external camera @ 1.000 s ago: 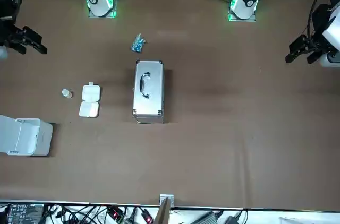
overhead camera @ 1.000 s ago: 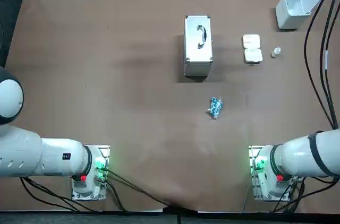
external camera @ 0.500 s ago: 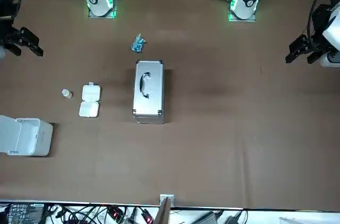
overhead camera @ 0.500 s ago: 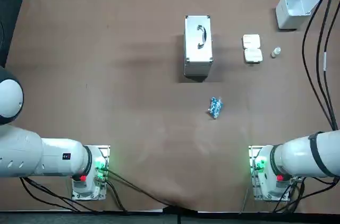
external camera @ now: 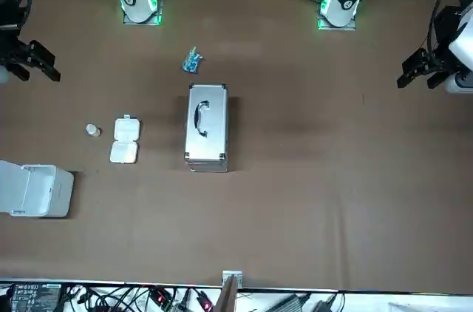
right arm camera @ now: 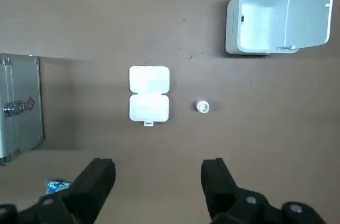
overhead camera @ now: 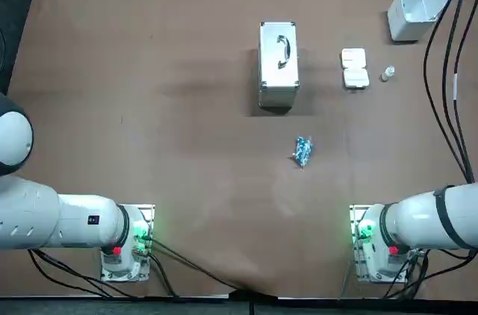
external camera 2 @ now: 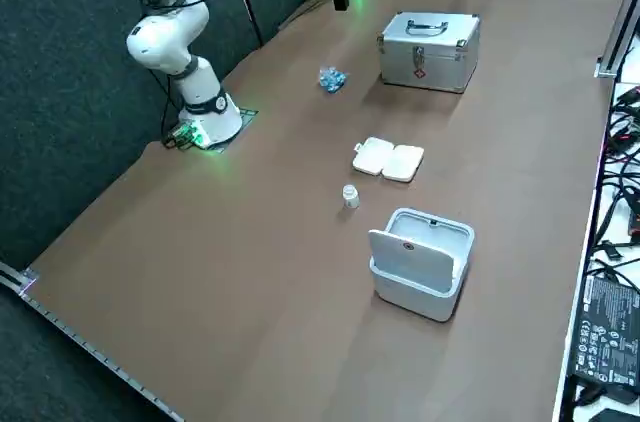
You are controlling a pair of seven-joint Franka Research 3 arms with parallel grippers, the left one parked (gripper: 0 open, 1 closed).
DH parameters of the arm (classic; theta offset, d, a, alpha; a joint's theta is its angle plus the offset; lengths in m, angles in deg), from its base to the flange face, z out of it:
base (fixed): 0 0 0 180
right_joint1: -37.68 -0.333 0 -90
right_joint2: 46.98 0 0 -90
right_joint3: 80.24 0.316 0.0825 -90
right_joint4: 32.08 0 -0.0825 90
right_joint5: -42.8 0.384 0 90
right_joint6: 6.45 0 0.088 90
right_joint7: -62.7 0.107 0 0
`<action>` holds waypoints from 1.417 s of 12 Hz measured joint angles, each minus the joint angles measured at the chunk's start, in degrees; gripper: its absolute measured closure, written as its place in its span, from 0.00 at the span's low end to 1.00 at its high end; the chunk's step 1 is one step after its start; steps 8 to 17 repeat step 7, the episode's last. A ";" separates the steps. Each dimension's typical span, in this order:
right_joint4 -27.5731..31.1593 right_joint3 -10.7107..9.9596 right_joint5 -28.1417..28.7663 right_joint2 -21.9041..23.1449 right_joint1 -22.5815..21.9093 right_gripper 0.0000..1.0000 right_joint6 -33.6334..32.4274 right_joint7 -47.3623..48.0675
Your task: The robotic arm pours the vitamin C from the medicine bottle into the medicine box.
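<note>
Your gripper hangs above the table, fingers spread wide, holding nothing. Just ahead of the fingertips lies the box, opened flat. The bottle stands near it, not touching. Farther out is the open bin. The case sits off to one side.

Bottle beside box; right claw near table edge.

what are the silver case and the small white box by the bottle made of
Silver case: likely aluminium, brushed metallic sheen, bright edge trim. Medicine box: probably plastic, smooth matte white, two hinged halves. Right gripper hovers high above bare table, jaws open.
</note>
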 joint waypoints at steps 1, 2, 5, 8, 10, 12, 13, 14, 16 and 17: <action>0.03 0.00 0.13 0.00 -0.01 0.00 0.25 0.02; 0.04 -0.01 1.55 0.00 0.00 0.00 0.53 0.03; 0.05 -0.03 2.06 0.00 0.01 0.00 0.82 0.03; 0.05 -0.03 2.12 0.00 0.01 0.00 0.85 0.03; 0.05 -0.03 2.12 0.00 0.01 0.00 0.85 0.03; 0.05 -0.03 2.12 0.00 0.01 0.00 0.85 0.03; 0.05 -0.03 2.12 0.00 0.01 0.00 0.85 0.03; 0.05 -0.03 2.12 0.00 0.01 0.00 0.85 0.03; 0.05 -0.03 2.12 0.00 0.01 0.00 0.85 0.03; 0.05 -0.03 2.12 0.00 0.01 0.00 0.85 0.03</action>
